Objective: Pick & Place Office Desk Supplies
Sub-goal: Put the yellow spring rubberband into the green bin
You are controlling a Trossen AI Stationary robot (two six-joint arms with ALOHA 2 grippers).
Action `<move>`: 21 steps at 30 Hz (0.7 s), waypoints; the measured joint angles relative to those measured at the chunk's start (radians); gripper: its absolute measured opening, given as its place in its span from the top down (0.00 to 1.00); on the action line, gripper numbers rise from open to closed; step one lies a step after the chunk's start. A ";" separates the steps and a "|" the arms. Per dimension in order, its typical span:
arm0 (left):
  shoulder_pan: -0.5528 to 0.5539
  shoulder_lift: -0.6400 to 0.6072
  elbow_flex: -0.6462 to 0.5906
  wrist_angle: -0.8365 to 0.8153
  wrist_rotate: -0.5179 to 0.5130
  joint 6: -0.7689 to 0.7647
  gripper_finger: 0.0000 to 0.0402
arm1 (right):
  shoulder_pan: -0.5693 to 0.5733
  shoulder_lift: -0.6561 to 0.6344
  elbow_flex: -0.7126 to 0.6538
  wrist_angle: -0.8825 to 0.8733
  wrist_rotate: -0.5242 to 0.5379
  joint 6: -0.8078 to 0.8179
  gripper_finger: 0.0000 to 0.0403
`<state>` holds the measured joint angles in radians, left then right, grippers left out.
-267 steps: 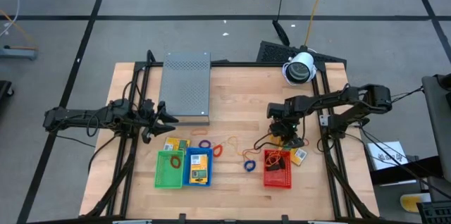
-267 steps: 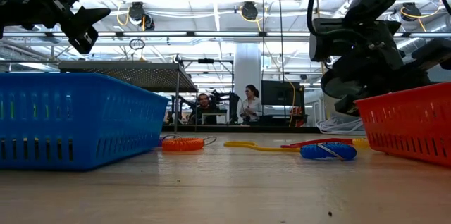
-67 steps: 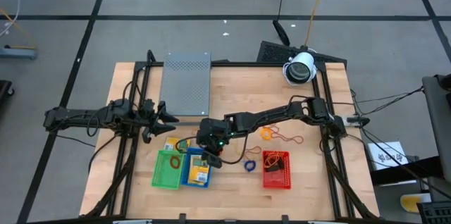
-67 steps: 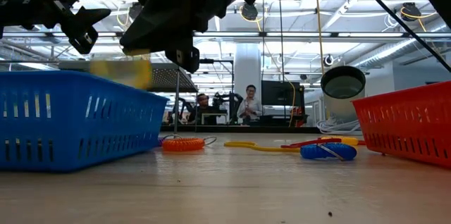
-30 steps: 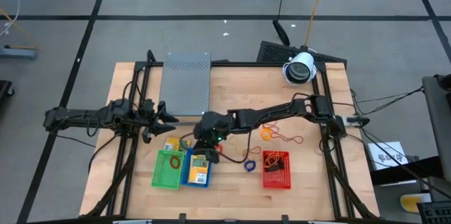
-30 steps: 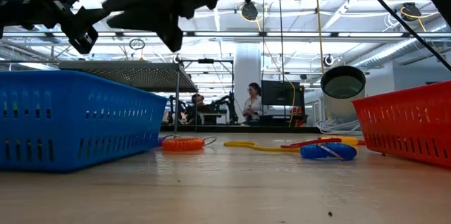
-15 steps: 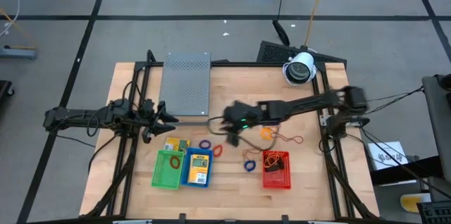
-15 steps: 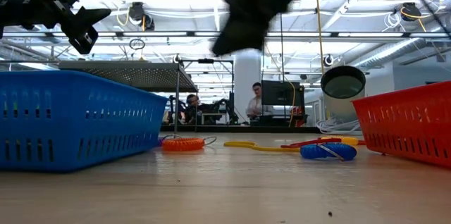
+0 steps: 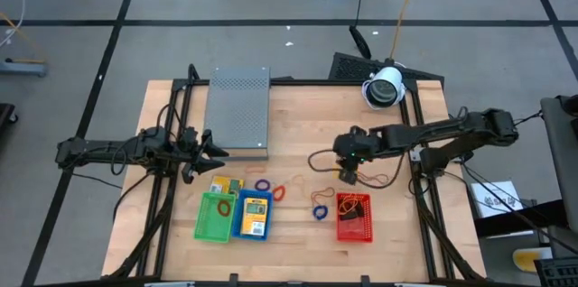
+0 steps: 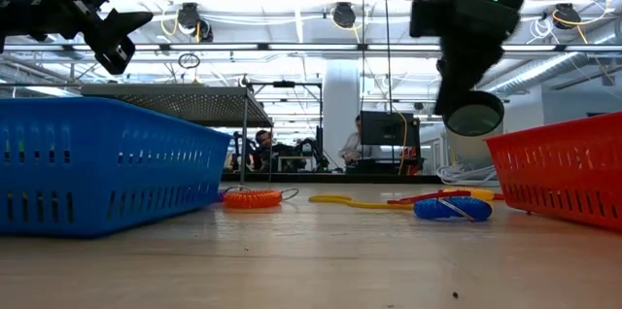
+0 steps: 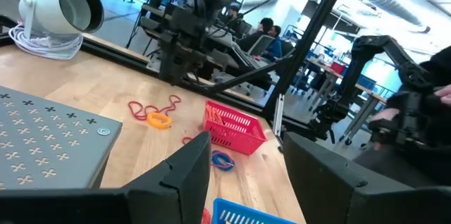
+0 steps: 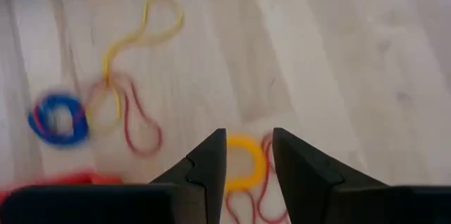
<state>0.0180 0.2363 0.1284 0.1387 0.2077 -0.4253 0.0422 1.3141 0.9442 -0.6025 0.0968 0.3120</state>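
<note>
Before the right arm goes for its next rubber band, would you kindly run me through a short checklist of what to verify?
1. Right tool open and empty: ok, fingers apart, nothing between them.
2. Target in line: ok, the yellow rubber band lies on the wood straight ahead of the fingers.
3. Target free of neighbours: not ok, thin red loops lie against it and could come along.
4. Red basket ready: ok, it sits upright near the right tool.
5. Left tool out of the way: ok, it waits by the grey metal box.
6. Height above the table: ok, the right fingers are clear of the wood.
</note>
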 joint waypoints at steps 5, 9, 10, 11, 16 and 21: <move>0.000 0.000 0.000 0.000 0.000 0.000 0.54 | 0.007 0.009 -0.013 -0.079 -0.085 -0.230 0.74; 0.000 0.000 0.000 0.000 0.000 0.001 0.54 | 0.019 0.049 -0.015 -0.092 -0.149 -0.431 0.74; 0.000 0.000 0.000 0.000 0.000 0.000 0.54 | 0.019 0.064 -0.015 -0.083 -0.157 -0.475 0.74; 0.000 0.000 0.000 0.000 0.000 0.000 0.54 | 0.019 0.079 -0.015 -0.077 -0.168 -0.513 0.74; 0.000 0.000 0.000 0.000 0.000 0.000 0.54 | 0.019 0.150 -0.015 -0.053 -0.206 -0.634 0.74; 0.000 0.000 0.000 0.000 0.000 0.000 0.54 | 0.019 0.175 -0.014 -0.022 -0.206 -0.681 0.75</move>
<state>0.0181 0.2363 0.1284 0.1387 0.2077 -0.4255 0.0608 1.4895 0.9302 -0.6242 -0.1093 -0.3686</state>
